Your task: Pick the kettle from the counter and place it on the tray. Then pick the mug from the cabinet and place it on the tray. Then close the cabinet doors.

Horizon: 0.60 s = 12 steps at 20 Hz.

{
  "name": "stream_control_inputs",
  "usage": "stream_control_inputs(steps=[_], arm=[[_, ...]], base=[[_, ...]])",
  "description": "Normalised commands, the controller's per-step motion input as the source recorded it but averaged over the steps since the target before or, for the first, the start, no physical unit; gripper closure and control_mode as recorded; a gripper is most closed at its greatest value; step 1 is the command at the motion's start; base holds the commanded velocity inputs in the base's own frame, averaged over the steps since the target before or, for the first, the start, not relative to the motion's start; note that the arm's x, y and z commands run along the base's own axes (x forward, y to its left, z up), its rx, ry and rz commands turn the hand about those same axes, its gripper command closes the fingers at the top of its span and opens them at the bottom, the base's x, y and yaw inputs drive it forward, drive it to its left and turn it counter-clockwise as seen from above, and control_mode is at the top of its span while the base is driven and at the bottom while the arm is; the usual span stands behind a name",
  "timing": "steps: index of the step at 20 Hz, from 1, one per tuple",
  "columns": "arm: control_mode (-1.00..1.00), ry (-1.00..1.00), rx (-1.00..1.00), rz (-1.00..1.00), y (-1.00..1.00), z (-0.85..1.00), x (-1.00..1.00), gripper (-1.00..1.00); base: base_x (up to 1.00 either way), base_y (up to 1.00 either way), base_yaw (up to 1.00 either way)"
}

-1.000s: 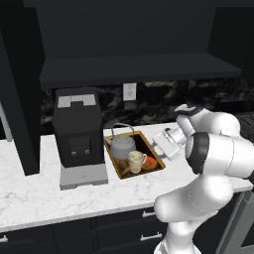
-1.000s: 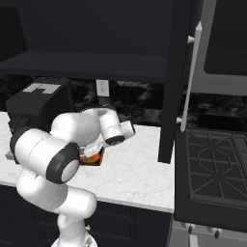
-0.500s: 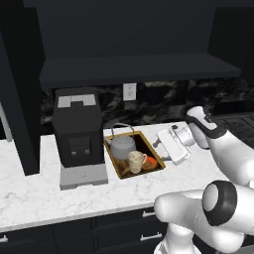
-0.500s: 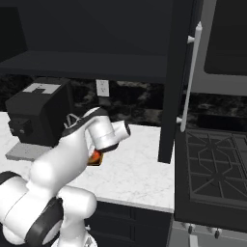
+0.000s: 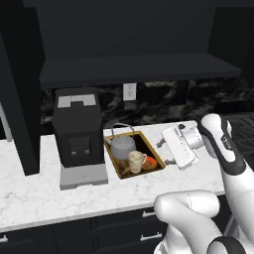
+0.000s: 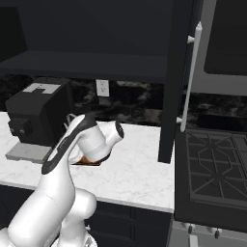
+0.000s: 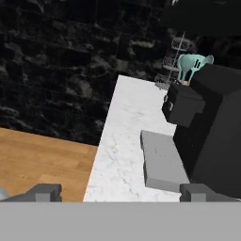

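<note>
The grey kettle and the cream mug both stand on the gold-rimmed tray on the marble counter. My gripper hovers just right of the tray, level and pointing left, open with nothing between its fingers. In the hand view the gripper looks along the counter, its fingertips wide apart. The black cabinet hangs above with its shelf showing. Its right door stands open with a long silver handle. My arm hides most of the tray in the right base view.
A big black coffee machine stands on the counter left of the tray. The open left door juts out over the counter's left end. A stove lies to the right. A wire rack with a teal item stands at the counter's far end.
My elbow and forearm have swung right and down while the hand stayed beside the tray's right edge and turned. Kettle and mug have not moved.
</note>
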Motion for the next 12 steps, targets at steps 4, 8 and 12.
stream_control_inputs(steps=[4, 8, 12], arm=[[-1.00, 0.00, 0.00, 0.00, 0.09, 0.35, -0.38, -1.00], [-1.00, 0.00, -0.04, 0.00, 0.13, 0.23, -0.37, -1.00], [-1.00, -0.02, -0.08, 0.00, 0.20, 0.26, -0.27, -1.00]], base=[[0.00, 0.00, 0.00], [0.00, 0.00, 0.00], [0.00, 0.00, 0.00]])
